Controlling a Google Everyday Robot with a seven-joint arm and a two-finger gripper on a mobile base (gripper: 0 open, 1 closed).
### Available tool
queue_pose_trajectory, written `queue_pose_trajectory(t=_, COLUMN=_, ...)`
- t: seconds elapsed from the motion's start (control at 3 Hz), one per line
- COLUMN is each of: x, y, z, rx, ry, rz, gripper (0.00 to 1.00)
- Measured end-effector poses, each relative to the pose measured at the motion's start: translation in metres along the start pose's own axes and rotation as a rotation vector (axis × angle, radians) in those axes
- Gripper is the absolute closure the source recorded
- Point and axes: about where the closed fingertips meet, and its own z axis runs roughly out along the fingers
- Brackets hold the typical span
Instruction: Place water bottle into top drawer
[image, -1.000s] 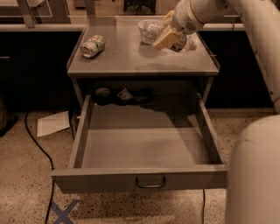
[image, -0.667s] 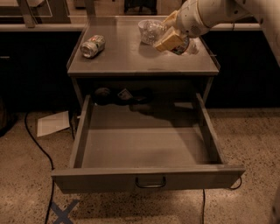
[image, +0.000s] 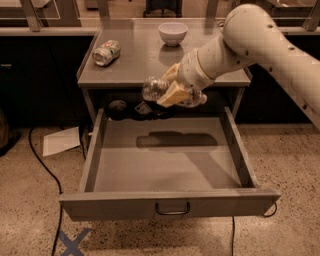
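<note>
Tool: the tool (image: 168, 86) sits at the end of the pale arm (image: 250, 37), which reaches in from the upper right. It hangs in the air just in front of the front edge of the surface (image: 135, 67) and above the back part of the open drawer.
Tool state: its tan fingers (image: 172, 95) are closed around the water bottle, one above it and one below.
Water bottle: the water bottle (image: 151, 88) lies on its side in the tool, clear and crinkled, sticking out to the left and right of the fingers. It touches neither the surface nor the drawer.
Top drawer: the top drawer (image: 170, 204) is pulled out wide, below and in front of the tool. Its grey floor is bare under the tool, and the loop handle (image: 172, 208) is at the centre of the front panel.
Shadow: a long dark shadow (image: 175, 140) lies on the drawer floor straight below the tool.
Dark objects: some dark items (image: 119, 107) sit under the surface at the back, below and to the left of the tool; what they are cannot be told.
Soda can: a dented green-and-white soda can (image: 106, 52) lies on the surface, up and to the left of the tool, well apart from it.
Bowl: a white bowl (image: 173, 33) stands at the back of the surface, behind the tool.
Floor: a sheet of paper (image: 61, 141) and a black cable (image: 42, 165) lie far left of the tool, with a blue tape cross (image: 72, 242) near the drawer's front left corner.
</note>
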Motion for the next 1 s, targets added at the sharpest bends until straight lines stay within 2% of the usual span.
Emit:
queue_pose_trajectory(t=0.33, x=0.005, y=0.016, z=0.013, rx=-0.039, ry=0.01, rz=0.005, gripper=1.0)
queue_pose_trajectory(t=0.67, x=0.007, y=0.017, z=0.02, rx=-0.032, ry=0.011, rz=0.009, gripper=1.0)
queue_pose_trajectory(t=1.0, x=0.018, y=0.034, z=0.034, rx=0.001, ry=0.015, rz=0.056, gripper=1.0)
